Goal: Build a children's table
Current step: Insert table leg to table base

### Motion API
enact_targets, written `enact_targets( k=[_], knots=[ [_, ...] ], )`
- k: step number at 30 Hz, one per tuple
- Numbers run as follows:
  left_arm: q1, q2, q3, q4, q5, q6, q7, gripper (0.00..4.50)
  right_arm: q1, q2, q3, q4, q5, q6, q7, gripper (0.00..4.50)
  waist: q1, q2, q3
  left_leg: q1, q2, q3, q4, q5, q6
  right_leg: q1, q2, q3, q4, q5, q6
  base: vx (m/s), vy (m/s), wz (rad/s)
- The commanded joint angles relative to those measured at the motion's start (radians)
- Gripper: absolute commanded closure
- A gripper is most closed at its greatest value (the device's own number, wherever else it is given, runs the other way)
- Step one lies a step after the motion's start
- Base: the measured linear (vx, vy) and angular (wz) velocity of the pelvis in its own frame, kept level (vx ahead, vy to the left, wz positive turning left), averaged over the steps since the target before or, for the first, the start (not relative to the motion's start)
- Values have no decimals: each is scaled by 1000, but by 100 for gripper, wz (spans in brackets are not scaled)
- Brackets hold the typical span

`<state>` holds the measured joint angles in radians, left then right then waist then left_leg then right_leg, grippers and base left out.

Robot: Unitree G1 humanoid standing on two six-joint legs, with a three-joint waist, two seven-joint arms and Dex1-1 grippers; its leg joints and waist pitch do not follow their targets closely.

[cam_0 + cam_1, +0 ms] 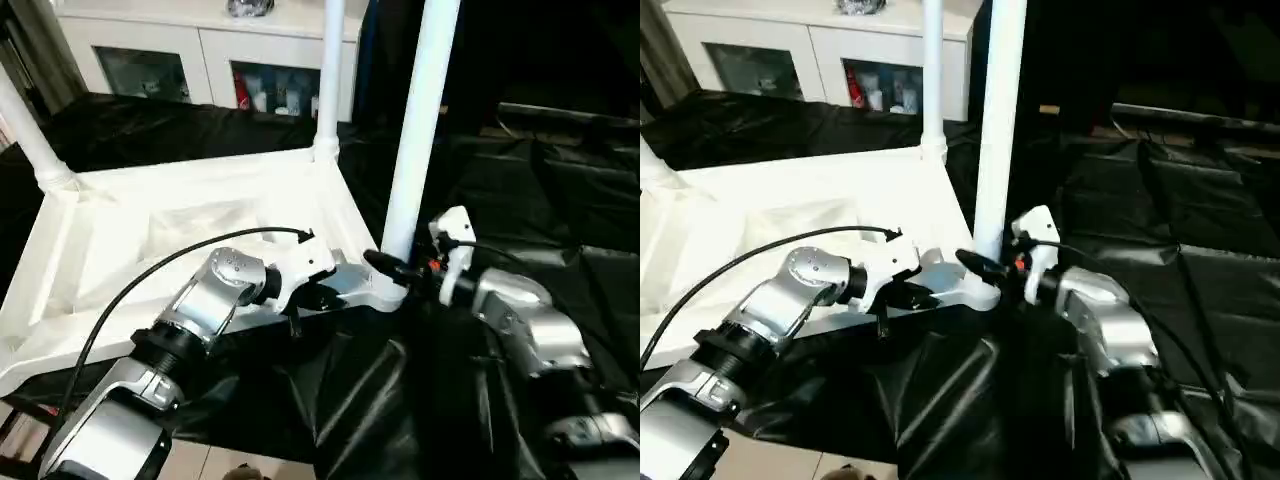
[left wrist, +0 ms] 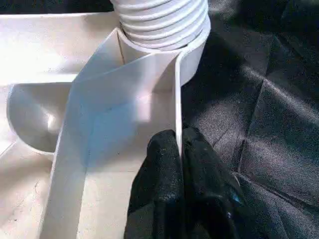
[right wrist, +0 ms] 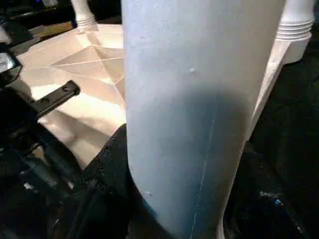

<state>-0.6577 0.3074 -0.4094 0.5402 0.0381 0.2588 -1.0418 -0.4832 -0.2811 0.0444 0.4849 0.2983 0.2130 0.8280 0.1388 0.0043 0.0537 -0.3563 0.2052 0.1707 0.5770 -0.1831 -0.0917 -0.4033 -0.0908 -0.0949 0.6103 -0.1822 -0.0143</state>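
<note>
Jaws of the left gripper (image 2: 179,164) are pinching the tabletop (image 1: 180,220) rim; right gripper (image 1: 395,268) jaws are clasping the nearest leg (image 1: 420,130).

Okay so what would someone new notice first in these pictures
The white tabletop lies upside down on the black-draped work table, legs standing up from its corners. At the near corner, the right tool grips the nearest leg, while the left tool pinches the tabletop's rim.

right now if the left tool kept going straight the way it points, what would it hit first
Probably the ribbed base of the near leg in its corner socket. The left tool is pinched on the tabletop's rim wall, which runs straight to that socket.
</note>
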Motion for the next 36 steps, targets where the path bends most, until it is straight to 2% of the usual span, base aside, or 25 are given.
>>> enact_targets(
  k=[1,2,7,10,11,12,13,15,16,17,20,21,22,24,26,27,28,31,36],
  knots=[
    [15,7,-19,2,26,12,-3,450,-20,21,-3,37,-18,-13,-20,255,1,-8,-68,-4,22,-2,-62,-147,35,60,-63,51,-71,-191,-194,0,0,0],
    [15,7,-19,2,26,12,-3,450,-21,21,-3,39,-18,-13,-20,255,2,-5,-68,-3,22,-3,-63,-150,34,61,-63,51,-71,-195,-195,0,0,0],
    [15,11,-18,-1,28,14,-4,450,-28,40,-33,87,5,-21,-26,255,-1,-4,-66,-1,22,-3,-65,-186,27,59,-65,51,-78,-254,-182,0,0,0],
    [15,12,-17,1,29,14,-5,450,-21,46,-52,100,26,-19,-22,255,-1,-3,-67,-1,24,-4,-65,-180,29,59,-64,51,-76,-238,-187,0,0,0],
    [15,13,-17,0,29,14,-5,450,-16,49,-61,103,36,-19,-23,255,0,2,-68,-1,24,-5,-65,-178,28,58,-64,51,-74,-227,-190,0,0,0],
    [14,15,-16,0,30,14,-6,450,-6,52,-75,107,46,-18,-26,255,-1,-1,-68,-1,23,-4,-64,-176,29,60,-63,51,-74,-209,-196,0,0,0],
    [13,17,-15,0,31,14,-7,450,12,56,-89,104,59,-17,-28,255,0,5,-68,0,24,-4,-64,-182,30,59,-63,51,-74,-200,-202,0,0,0],
    [12,18,-14,0,31,15,-9,450,33,60,-103,96,71,-18,-32,255,2,2,-69,0,24,-4,-64,-178,33,60,-63,51,-72,-180,-208,0,0,0],
    [8,19,-13,5,32,13,-8,450,73,67,-122,86,80,-30,-42,255,4,10,-71,1,24,-6,-64,-174,32,61,-63,50,-69,-169,-213,0,0,0],
    [8,19,-13,6,33,13,-8,450,79,69,-125,84,82,-32,-44,256,4,7,-70,1,25,-4,-64,-177,34,59,-62,51,-72,-165,-212,0,0,0],
    [3,19,-12,14,34,10,-7,450,136,86,-146,68,92,-57,-62,256,8,13,-71,2,25,-5,-65,-182,31,60,-63,50,-69,-146,-218,0,0,0],
    [2,19,-12,15,34,10,-7,450,144,90,-149,66,95,-61,-64,256,6,10,-69,1,24,-5,-67,-197,29,61,-62,50,-72,-161,-216,0,0,0],
    [2,20,-12,15,34,10,-7,450,153,94,-151,62,98,-66,-66,256,9,20,-68,3,24,-7,-67,-216,24,59,-64,49,-75,-192,-213,0,0,0],
    [2,20,-12,16,35,10,-8,450,164,99,-155,60,99,-73,-69,256,7,17,-65,4,24,-6,-71,-245,18,59,-64,50,-83,-236,-200,0,0,0],
    [-3,20,-13,22,36,8,-10,450,193,114,-168,62,103,-103,-83,256,9,23,-64,7,26,-9,-73,-275,10,57,-67,50,-87,-275,-189,0,0,0],
    [-5,20,-13,26,37,6,-11,450,206,121,-172,60,104,-118,-88,256,7,21,-65,7,25,-10,-75,-278,8,58,-65,50,-87,-274,-187,0,0,0],
    [-7,21,-13,28,38,5,-12,450,217,126,-175,58,104,-129,-92,256,8,23,-66,6,26,-10,-75,-275,7,57,-65,50,-86,-265,-187,0,0,0],
    [-12,21,-14,38,39,2,-12,450,242,136,-183,53,108,-159,-108,256,7,21,-67,3,24,-9,-74,-263,15,59,-64,50,-84,-239,-193,0,0,0],
    [-17,19,-13,47,39,0,-10,450,270,145,-188,63,104,-199,-108,256,8,25,-65,3,24,-10,-76,-275,23,57,-66,50,-94,-321,-167,0,0,0]
  ],
)
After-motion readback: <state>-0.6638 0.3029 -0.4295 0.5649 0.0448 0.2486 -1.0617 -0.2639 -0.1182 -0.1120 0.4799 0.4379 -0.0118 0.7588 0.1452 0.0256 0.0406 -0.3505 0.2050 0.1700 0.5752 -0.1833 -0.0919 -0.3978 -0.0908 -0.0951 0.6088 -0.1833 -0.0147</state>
